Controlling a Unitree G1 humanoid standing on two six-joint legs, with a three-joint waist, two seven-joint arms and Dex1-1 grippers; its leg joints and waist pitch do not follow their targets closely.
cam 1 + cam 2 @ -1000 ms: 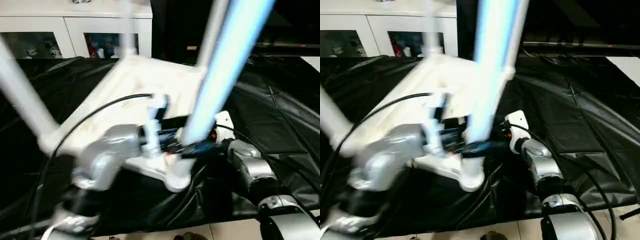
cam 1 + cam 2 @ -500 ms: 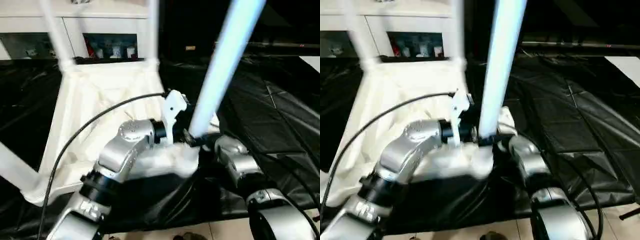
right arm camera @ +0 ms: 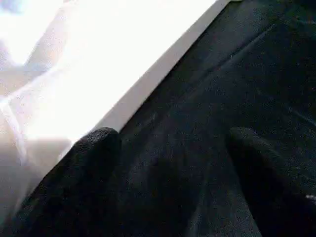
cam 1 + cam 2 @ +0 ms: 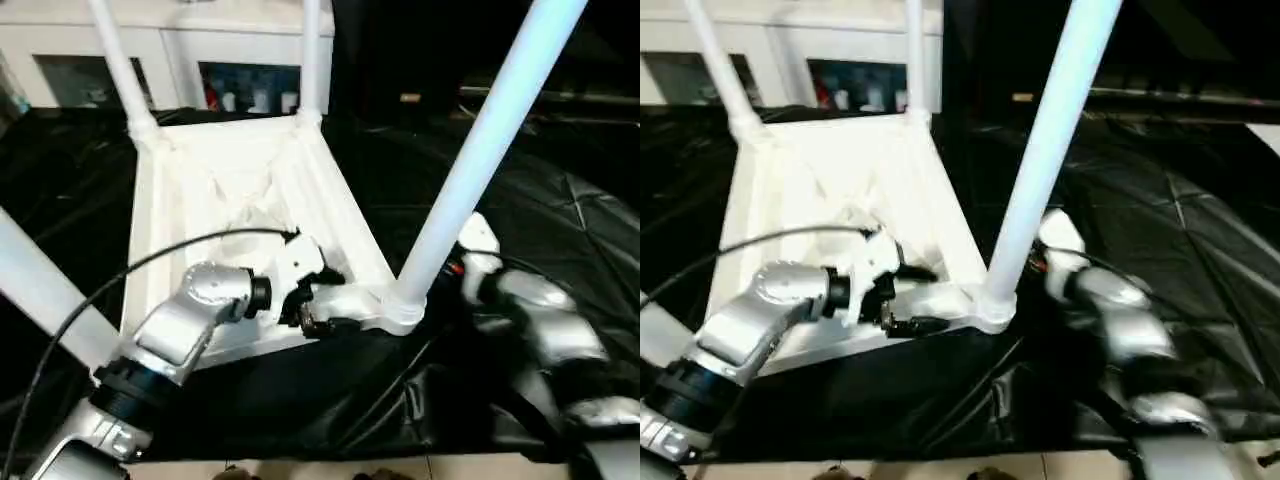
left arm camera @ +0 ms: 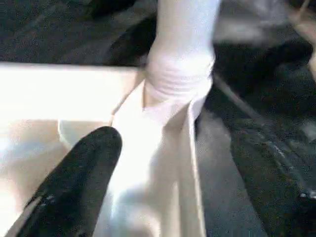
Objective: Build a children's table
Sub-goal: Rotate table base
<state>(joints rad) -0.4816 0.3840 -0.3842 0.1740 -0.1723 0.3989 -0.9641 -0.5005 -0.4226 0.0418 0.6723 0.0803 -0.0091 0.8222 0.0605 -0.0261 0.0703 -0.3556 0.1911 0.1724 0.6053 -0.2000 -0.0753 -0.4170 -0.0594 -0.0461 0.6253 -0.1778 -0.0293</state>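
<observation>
Children's table [image 4: 215, 180] seen upside down on black sheet [image 4: 560, 220], legs up. Left gripper [image 5: 163, 197] placed at near rim beside corner leg [image 4: 480, 160], fingers [image 5: 74, 182] spread astride rim, nothing clamped. Right gripper [image 3: 173, 163] seen beside table edge, fingers [image 3: 84, 168] spread, nothing held. White cabinet [image 4: 200, 40] seen behind.

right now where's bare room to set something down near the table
Free: the black sheet right of the table, out to its far edge. Crowded: the near corner, where the left gripper, a leg and the right arm meet.
</observation>
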